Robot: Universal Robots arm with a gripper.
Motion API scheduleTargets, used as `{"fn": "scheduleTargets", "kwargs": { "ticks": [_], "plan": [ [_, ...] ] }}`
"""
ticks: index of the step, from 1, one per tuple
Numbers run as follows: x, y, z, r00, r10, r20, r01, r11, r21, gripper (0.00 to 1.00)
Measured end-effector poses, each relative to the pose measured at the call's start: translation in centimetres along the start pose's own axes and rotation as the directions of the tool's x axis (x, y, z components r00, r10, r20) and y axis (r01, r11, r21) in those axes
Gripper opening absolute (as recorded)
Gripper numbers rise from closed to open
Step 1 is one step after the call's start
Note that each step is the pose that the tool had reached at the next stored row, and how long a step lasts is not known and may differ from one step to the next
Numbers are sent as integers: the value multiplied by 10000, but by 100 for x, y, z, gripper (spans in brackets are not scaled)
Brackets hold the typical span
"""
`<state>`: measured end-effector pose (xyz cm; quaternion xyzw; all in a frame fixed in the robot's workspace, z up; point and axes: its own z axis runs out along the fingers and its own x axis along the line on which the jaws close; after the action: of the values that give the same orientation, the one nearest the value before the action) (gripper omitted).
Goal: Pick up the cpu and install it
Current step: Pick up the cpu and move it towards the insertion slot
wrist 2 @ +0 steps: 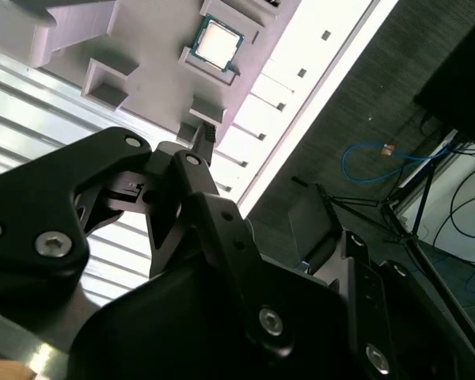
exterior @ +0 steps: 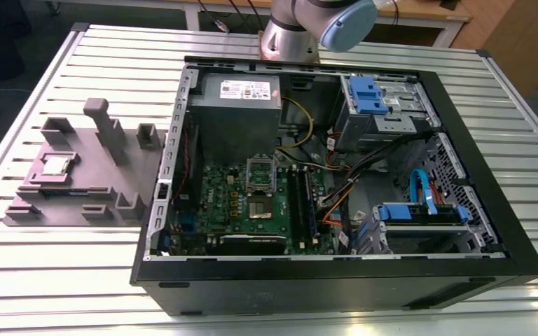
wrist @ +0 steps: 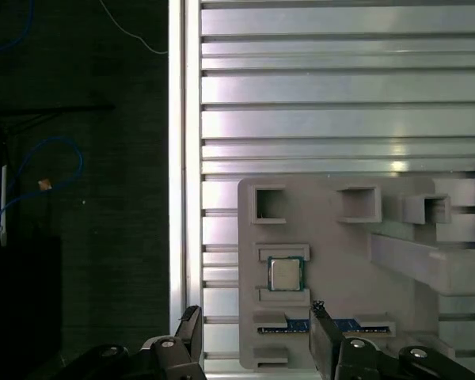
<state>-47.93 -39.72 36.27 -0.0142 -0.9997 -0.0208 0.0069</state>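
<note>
The cpu (exterior: 57, 165) is a small square chip with a silvery top. It lies flat in a recess of a grey fixture block (exterior: 82, 192) on the slatted table, at the exterior view's left. Both wrist views show the cpu (wrist: 285, 274) (wrist 2: 216, 43) from above. My gripper (wrist: 254, 310) hangs open well above the block, its two black fingers apart with nothing between them. One fingertip (wrist 2: 206, 133) points toward the block. The open computer case (exterior: 493, 210) holds the green motherboard (exterior: 241, 210) with its silver socket frame (exterior: 261, 175).
The arm's base (exterior: 293, 35) stands behind the case. The fixture block has upright posts (exterior: 106, 129) and several pockets. Inside the case are a grey power supply (exterior: 239, 98), blue drive bays (exterior: 372, 94) and loose cables (exterior: 353, 175). The table edge (wrist: 182, 158) borders dark floor.
</note>
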Motion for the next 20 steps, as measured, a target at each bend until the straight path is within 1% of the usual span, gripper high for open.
{"fn": "scheduleTargets", "kwargs": {
  "ticks": [5, 10, 14, 16, 20],
  "plan": [
    [0, -2, 49, 10000, -95, -6, 95, 10000, 3, 65],
    [-1, -2, 53, 9999, -139, -7, 139, 9999, 2, 65],
    [-8, -3, 64, 9994, -359, -16, 359, 9994, 4, 65],
    [-18, -4, 71, 9993, -375, -18, 375, 9993, -18, 65],
    [-40, -5, 125, 9993, -373, -25, 373, 9993, -32, 65]
  ]
}}
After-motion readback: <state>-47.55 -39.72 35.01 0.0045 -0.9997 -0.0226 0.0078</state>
